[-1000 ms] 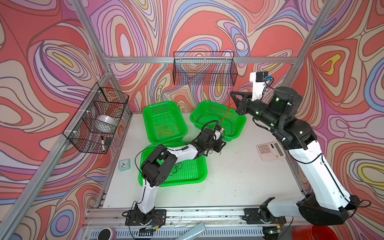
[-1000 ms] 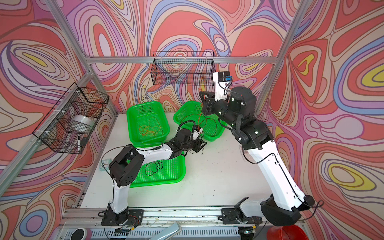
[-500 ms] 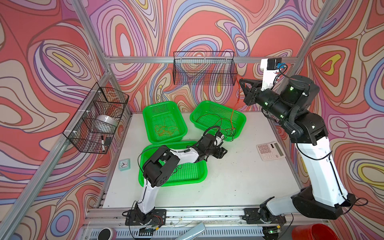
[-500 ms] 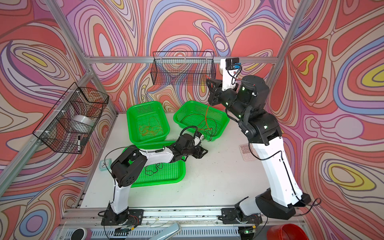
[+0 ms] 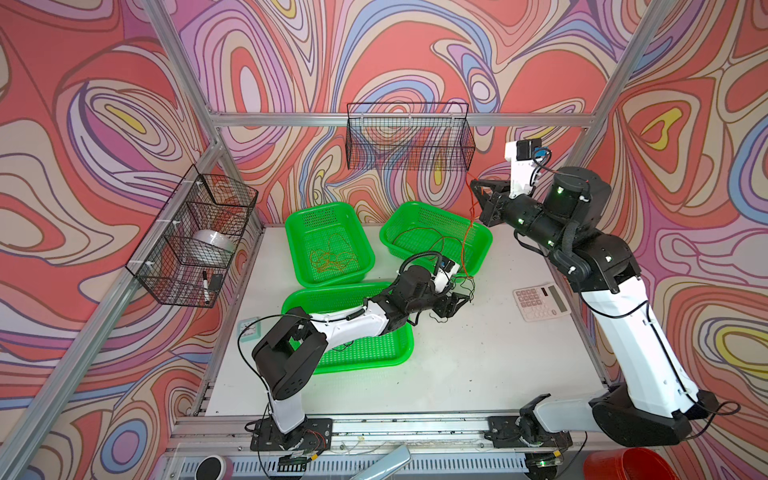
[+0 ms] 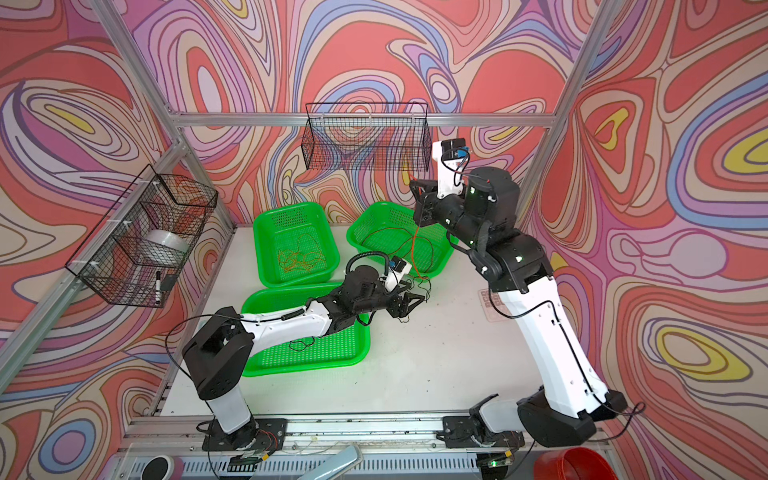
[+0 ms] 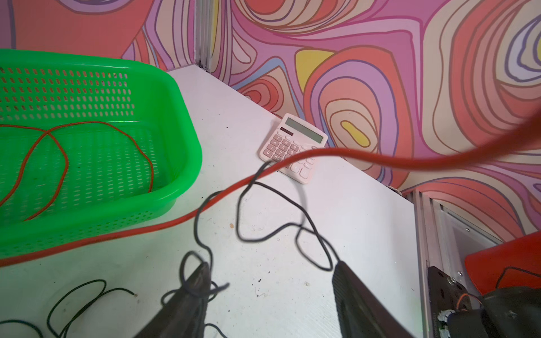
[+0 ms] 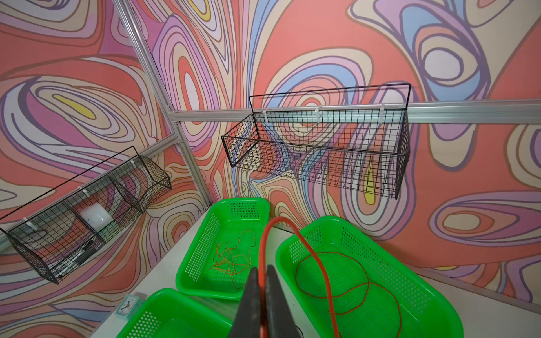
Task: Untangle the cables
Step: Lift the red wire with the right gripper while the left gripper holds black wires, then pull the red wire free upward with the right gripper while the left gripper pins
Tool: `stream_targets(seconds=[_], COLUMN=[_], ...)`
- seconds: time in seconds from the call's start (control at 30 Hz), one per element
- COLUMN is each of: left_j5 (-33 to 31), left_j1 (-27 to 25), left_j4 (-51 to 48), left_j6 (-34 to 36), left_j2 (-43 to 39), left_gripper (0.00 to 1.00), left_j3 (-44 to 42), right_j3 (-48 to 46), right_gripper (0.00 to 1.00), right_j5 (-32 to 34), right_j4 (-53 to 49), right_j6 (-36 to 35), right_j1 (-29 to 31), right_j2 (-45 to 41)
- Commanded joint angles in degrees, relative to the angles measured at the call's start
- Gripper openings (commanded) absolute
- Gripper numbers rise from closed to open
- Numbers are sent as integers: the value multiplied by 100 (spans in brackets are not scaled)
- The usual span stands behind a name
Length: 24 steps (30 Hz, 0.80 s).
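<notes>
Above the worktop: black cable point(image 7: 237, 216) hangs in loops, touching both left fingers point(image 7: 354, 298), which stand wide apart, holding nothing. Red cable point(image 7: 409, 164) runs up past green basket point(image 5: 484, 245) to right fingers point(image 8: 253, 292), held high, clamped shut on it.

both top views look down from high at the front over the whole surface point(image 5: 478, 365). the left wrist view, low behind the left tool point(image 7: 272, 265), faces the calculator point(image 7: 292, 146); the right wrist view, raised, faces the wire basket point(image 8: 316, 146). all share one green basket point(image 5: 432, 212).
</notes>
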Motion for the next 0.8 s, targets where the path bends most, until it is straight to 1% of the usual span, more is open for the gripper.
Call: stream_targets(seconds=[0.0, 0.13, 0.27, 0.4, 0.53, 0.63, 0.77], left_j5=[334, 428, 257, -350, -835, -1027, -1172], left_j1=[-64, -109, -152, -170, -170, -175, -176], left_j4=[105, 119, -4, -15, -209, -95, 26], left_j6=[25, -1, -9, 17, 390, 736, 1110], left_j2=[128, 154, 243, 252, 19, -248, -465], left_gripper=[63, 60, 62, 65, 66, 65, 51], left_j3=[151, 192, 306, 297, 218, 18, -64], right_j3=[-131, -233, -395, -450, -393, -289, -248], right_gripper=[0, 0, 0, 0, 0, 0, 0], right_j5=[22, 140, 191, 154, 206, 43, -162], right_j4=[228, 235, 359, 420, 324, 218, 182], right_j6=[186, 304, 438, 490, 396, 323, 301], right_j1=[-19, -17, -18, -18, -16, -21, -23], right_j2=[-229, -292, -413, -491, -489, -416, -331])
